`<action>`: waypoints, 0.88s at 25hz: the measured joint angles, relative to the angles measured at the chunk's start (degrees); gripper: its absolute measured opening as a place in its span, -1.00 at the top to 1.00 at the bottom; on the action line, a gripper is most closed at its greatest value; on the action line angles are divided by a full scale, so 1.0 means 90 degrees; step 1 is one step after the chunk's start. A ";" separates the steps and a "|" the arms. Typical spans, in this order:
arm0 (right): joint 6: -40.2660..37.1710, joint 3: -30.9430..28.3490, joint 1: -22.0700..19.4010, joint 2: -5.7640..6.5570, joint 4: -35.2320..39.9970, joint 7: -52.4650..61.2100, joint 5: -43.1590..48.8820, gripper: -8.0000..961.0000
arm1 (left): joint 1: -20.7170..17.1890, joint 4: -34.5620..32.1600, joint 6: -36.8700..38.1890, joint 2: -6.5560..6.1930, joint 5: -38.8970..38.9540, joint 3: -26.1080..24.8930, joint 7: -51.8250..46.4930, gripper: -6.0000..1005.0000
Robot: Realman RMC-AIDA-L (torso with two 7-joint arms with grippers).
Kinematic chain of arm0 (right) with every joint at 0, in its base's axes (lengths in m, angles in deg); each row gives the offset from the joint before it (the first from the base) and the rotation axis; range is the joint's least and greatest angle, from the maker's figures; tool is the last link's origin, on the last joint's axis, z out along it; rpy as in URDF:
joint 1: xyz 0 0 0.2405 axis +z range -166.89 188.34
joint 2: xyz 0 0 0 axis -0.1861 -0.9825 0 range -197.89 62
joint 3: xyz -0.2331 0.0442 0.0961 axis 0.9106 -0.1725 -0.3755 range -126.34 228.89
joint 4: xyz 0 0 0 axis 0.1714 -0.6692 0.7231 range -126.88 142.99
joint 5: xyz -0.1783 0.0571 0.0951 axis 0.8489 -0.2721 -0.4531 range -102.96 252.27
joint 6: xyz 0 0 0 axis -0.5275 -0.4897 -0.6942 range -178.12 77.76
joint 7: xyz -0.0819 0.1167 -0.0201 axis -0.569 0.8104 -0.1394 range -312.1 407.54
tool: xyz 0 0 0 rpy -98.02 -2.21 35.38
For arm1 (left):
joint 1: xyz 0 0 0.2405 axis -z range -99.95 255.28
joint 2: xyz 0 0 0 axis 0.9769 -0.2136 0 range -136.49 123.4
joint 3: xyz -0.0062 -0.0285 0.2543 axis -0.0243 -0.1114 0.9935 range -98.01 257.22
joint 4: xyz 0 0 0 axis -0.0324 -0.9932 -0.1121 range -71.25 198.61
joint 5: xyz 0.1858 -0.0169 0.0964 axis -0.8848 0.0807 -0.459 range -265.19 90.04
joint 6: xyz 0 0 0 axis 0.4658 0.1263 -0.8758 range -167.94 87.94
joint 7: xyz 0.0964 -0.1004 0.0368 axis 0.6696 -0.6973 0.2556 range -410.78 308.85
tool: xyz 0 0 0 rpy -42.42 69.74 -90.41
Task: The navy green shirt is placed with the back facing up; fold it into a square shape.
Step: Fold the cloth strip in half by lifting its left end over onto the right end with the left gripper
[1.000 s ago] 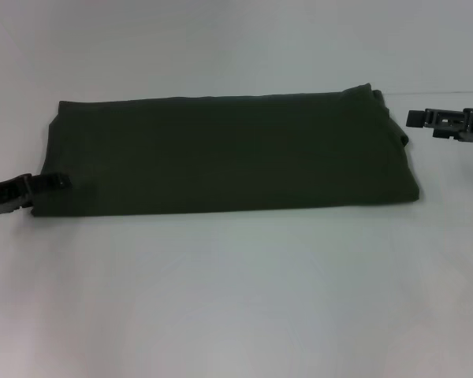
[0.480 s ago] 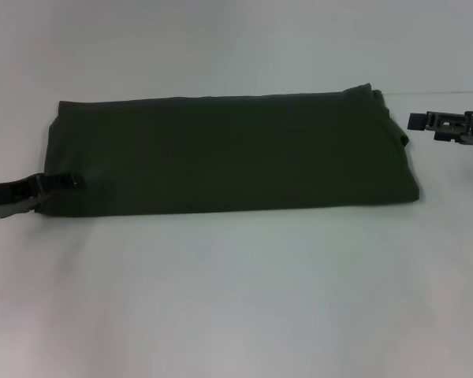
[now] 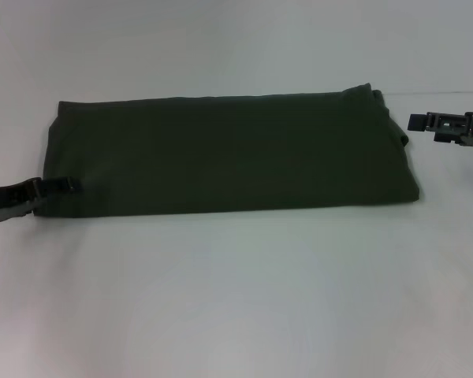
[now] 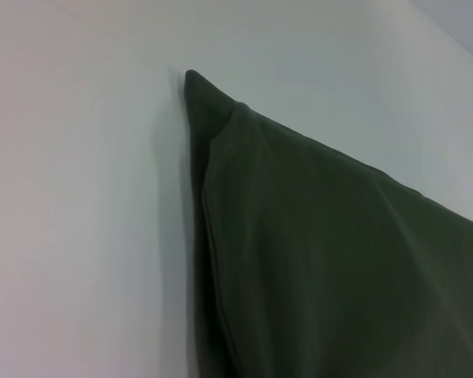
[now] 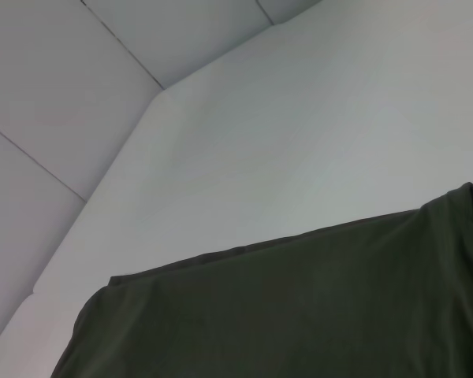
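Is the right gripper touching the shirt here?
Apart. In the head view the right gripper sits off the shirt, with a strip of bare table showing between its tip and the shirt's right edge.

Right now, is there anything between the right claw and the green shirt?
No. In the head view, only bare white table shows between the right gripper and the navy green shirt. The gripper is beside the shirt's right end, not touching it.
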 joint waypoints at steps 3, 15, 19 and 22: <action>0.0000 0.0000 0.0000 0.0000 0.0000 0.0006 0.0000 -0.87 | 0.0003 0.0000 -0.0004 0.0004 0.0000 0.0004 0.0004 -0.72; 0.0000 0.0000 0.0000 0.0000 0.0001 0.0008 0.0000 -0.86 | -0.0038 0.0000 -0.0016 -0.0004 -0.0011 0.0060 -0.0029 -0.35; 0.0000 0.0000 0.0000 0.0000 0.0001 0.0004 0.0000 -0.85 | -0.0049 0.0000 -0.0022 -0.0004 -0.0015 0.0086 -0.0041 -0.24; 0.0004 0.0000 0.0000 -0.0006 0.0001 -0.0003 0.0000 -0.85 | -0.0057 -0.0001 -0.0022 -0.0004 -0.0017 0.0088 -0.0037 -0.12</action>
